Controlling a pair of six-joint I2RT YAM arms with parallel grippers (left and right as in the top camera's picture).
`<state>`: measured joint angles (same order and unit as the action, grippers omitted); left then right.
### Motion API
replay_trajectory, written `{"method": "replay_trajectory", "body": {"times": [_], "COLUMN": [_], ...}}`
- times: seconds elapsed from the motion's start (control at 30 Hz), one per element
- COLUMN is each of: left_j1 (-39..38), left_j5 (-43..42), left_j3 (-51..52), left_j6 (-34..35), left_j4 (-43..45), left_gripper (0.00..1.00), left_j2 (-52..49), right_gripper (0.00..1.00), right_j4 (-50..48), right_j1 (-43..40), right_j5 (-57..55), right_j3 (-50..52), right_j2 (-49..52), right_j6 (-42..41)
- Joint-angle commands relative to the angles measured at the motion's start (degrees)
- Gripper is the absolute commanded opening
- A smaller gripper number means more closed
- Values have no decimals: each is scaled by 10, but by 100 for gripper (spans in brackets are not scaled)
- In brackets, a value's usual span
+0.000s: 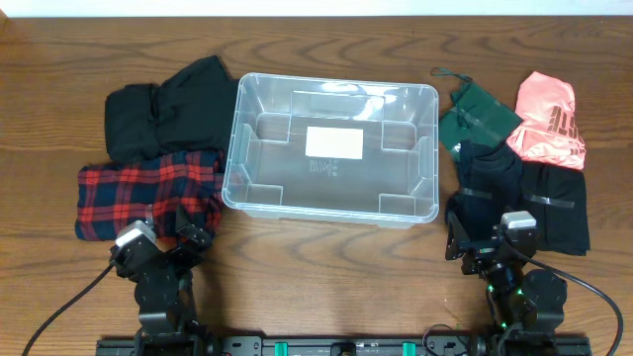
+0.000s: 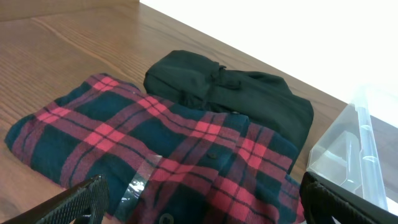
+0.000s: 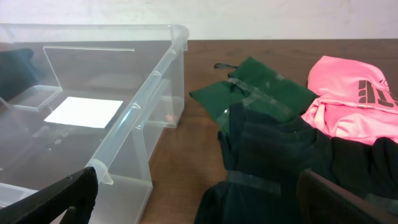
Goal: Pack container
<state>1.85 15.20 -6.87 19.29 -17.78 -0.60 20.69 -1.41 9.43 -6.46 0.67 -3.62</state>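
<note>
1. A large clear, colourless plastic rectangular container with rounded corners sits in the middle of the brown wooden table. It is empty, with a white label showing on its base.
2. The left claw is spread wide and holds nothing. It sits at the near edge of a folded red-and-dark plaid shirt, which lies just left of the container.
3. The right claw is also wide open and empty, near a pile of black folded clothes to the right of the container.
4. Packing appears not yet begun. A good first pick would pinch a thick fold of the shirt, lift it above the container's rim, then lower it flat onto the base.
5. A black bundled garment lies behind the shirt, touching it, and could drag along.
6. To the right, a dark green folded garment and a bright pink top overlap the black pile.
7. The container's tall walls stand between each claw and the base.
</note>
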Motion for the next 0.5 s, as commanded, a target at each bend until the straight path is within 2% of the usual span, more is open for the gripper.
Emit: {"method": "replay_trajectory", "body": {"times": [0.0,0.13,0.23,0.47], "left_j1": [3,3,3,3], "left_j5": [5,4,2,-57], "left_j3": [13,13,12,-23], "left_j6": [-1,-1,-1,-1], "left_j4": [-3,5,8,7], "left_gripper": [98,98,98,98], "left_j2": [4,4,4,-9], "right_gripper": [99,99,99,99], "right_j4": [-2,-3,-3,-1], "right_j1": [3,3,3,3], "right_j5": [2,3,3,-5], "right_j3": [3,3,2,-13], "right_j2": [-3,-3,-3,11], "right_j6": [7,6,-31,-79]}}
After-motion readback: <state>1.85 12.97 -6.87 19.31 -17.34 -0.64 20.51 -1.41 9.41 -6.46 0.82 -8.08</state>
